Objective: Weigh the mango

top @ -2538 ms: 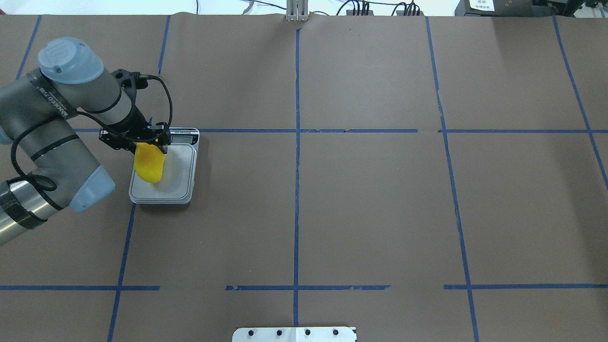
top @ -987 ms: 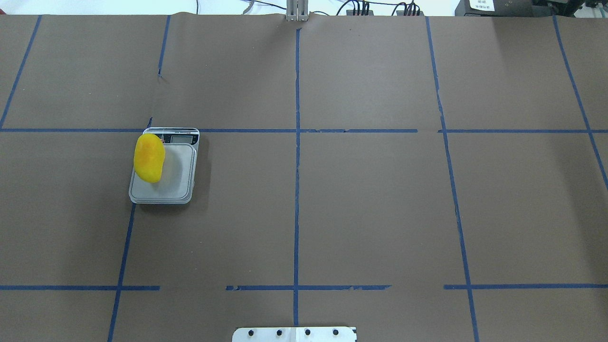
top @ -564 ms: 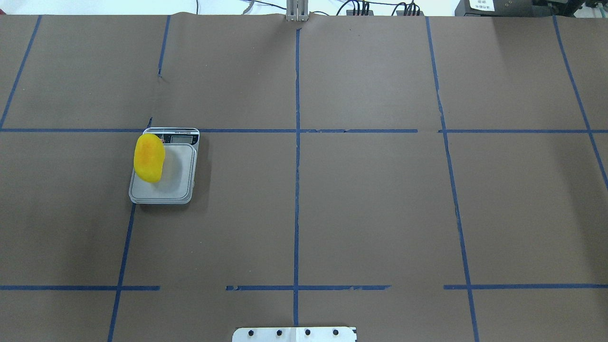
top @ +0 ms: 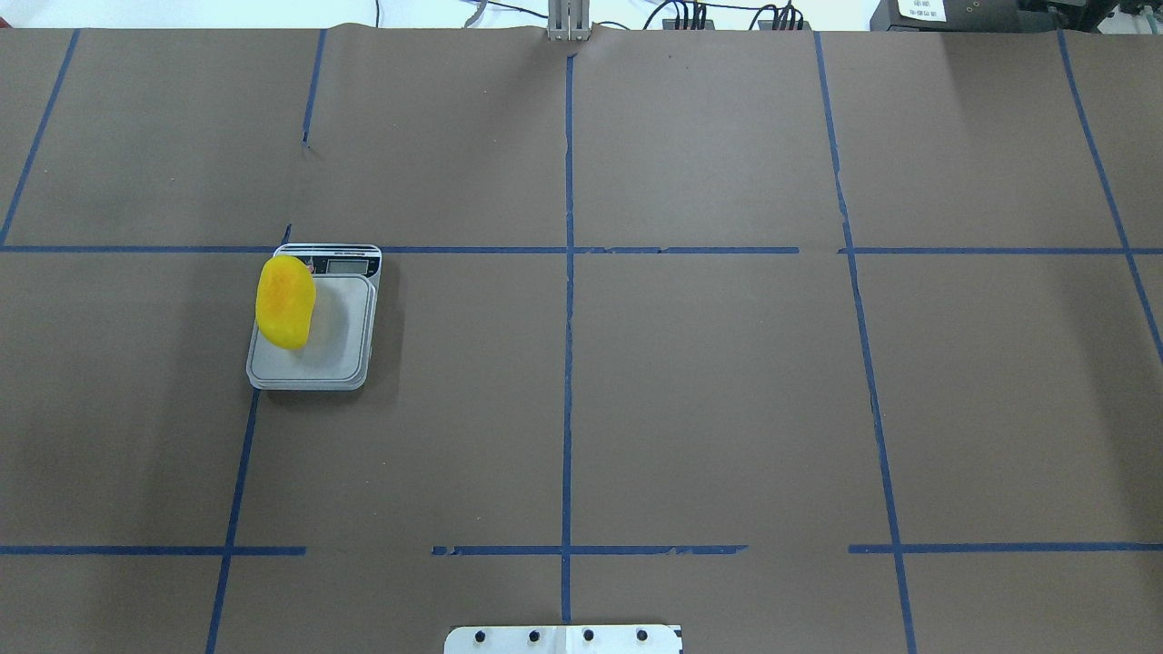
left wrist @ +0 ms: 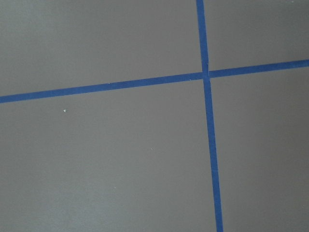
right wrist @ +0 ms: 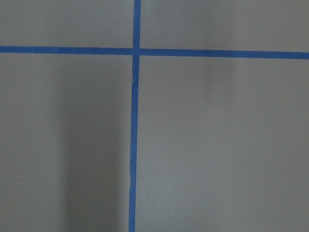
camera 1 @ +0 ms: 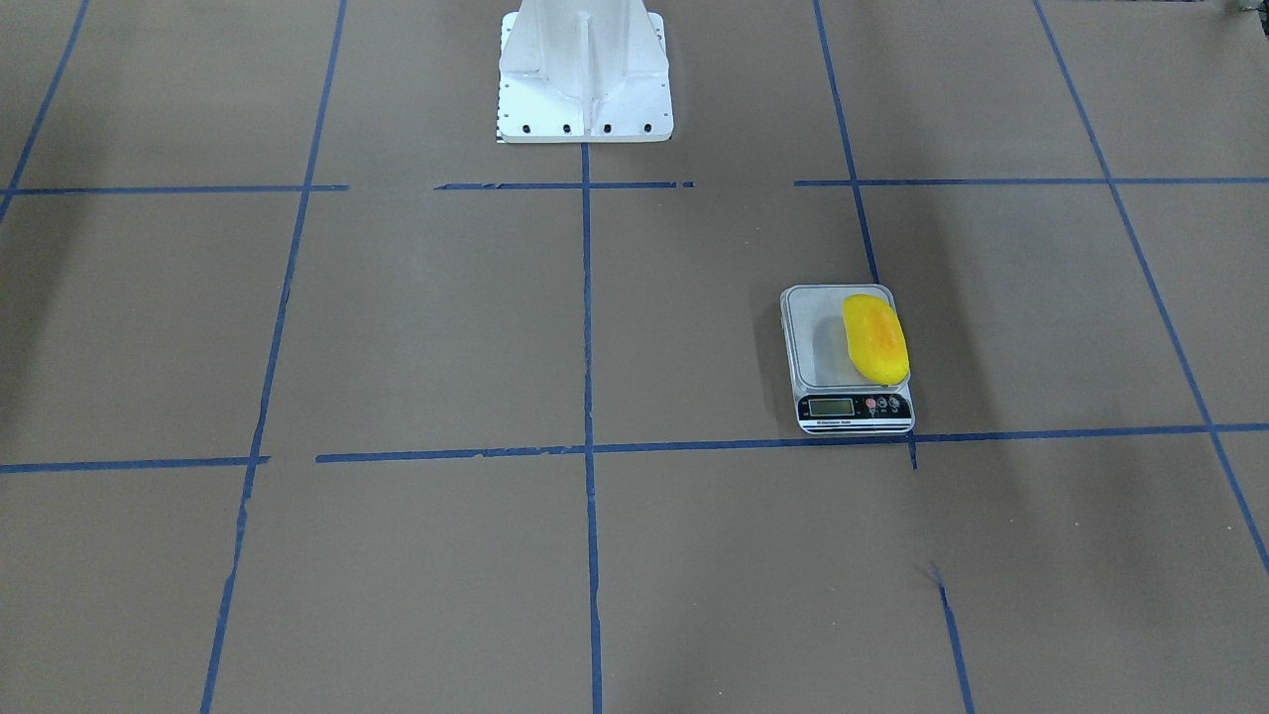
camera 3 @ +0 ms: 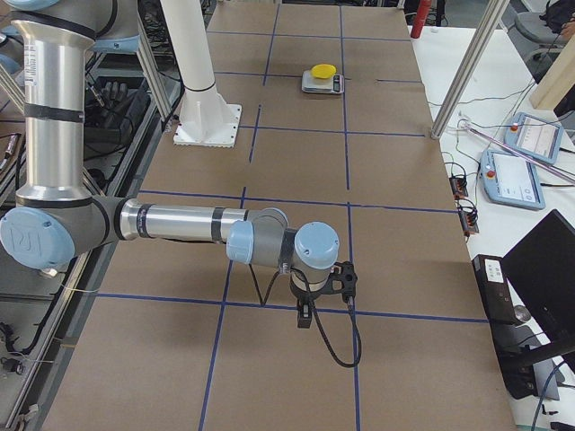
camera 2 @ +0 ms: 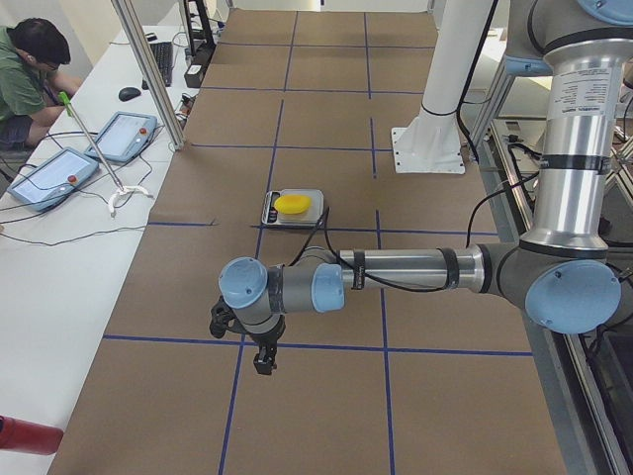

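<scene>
The yellow mango (top: 285, 302) lies free on the left part of the silver scale (top: 323, 359), overhanging the platform's left edge. It also shows in the front-facing view (camera 1: 875, 338) on the scale (camera 1: 831, 349), whose display (camera 1: 831, 407) faces the operators. The mango also shows in the left view (camera 2: 293, 204) and the right view (camera 3: 322, 71). My left gripper (camera 2: 263, 362) hangs over bare table far from the scale, seen only in the left view. My right gripper (camera 3: 305, 316) shows only in the right view. I cannot tell whether either is open or shut.
Brown paper with blue tape lines covers the table (top: 709, 381). The white robot base (camera 1: 583, 69) stands at the table's robot side. An operator (camera 2: 25, 79) sits at a side desk with tablets (camera 2: 124, 134). Both wrist views show only paper and tape.
The left arm has let go of the mango and left the overhead view. The mango stays on the scale, unmoved over the last second.
</scene>
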Action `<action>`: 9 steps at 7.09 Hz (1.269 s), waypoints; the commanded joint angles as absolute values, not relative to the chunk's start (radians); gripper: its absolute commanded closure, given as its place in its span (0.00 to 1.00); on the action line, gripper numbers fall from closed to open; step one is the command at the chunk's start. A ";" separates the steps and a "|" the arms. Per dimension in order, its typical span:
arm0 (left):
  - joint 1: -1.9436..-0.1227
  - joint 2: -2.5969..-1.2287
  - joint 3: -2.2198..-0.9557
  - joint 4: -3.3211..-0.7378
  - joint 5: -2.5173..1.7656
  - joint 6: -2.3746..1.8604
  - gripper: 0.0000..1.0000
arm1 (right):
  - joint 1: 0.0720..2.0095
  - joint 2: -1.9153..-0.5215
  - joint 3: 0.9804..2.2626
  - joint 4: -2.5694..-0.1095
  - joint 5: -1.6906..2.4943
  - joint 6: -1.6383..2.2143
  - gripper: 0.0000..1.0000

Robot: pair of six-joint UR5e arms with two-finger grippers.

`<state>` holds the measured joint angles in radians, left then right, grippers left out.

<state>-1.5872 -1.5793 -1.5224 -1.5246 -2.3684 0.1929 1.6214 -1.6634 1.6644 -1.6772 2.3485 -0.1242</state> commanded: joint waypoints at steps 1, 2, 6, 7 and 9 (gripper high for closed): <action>-1.612 -1.539 -1.569 -1.540 -2.385 0.196 0.00 | 1.621 -1.663 1.664 -1.678 2.349 -0.124 0.00; -1.614 -1.540 -1.569 -1.540 -2.385 0.196 0.00 | 1.621 -1.663 1.664 -1.678 2.349 -0.124 0.00; -1.629 -1.525 -1.574 -1.603 -2.379 0.198 0.00 | 1.621 -1.663 1.664 -1.678 2.349 -0.124 0.00; -1.631 -1.522 -1.574 -1.606 -2.379 0.198 0.00 | 1.621 -1.664 1.664 -1.678 2.349 -0.124 0.00; -1.634 -1.520 -1.572 -1.606 -2.382 0.198 0.00 | 1.621 -1.663 1.664 -1.678 2.349 -0.124 0.00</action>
<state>-1.6314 -1.5214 -1.5731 -1.6046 -2.3801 0.1979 1.6214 -1.6639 1.6644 -1.6782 2.3485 -0.1243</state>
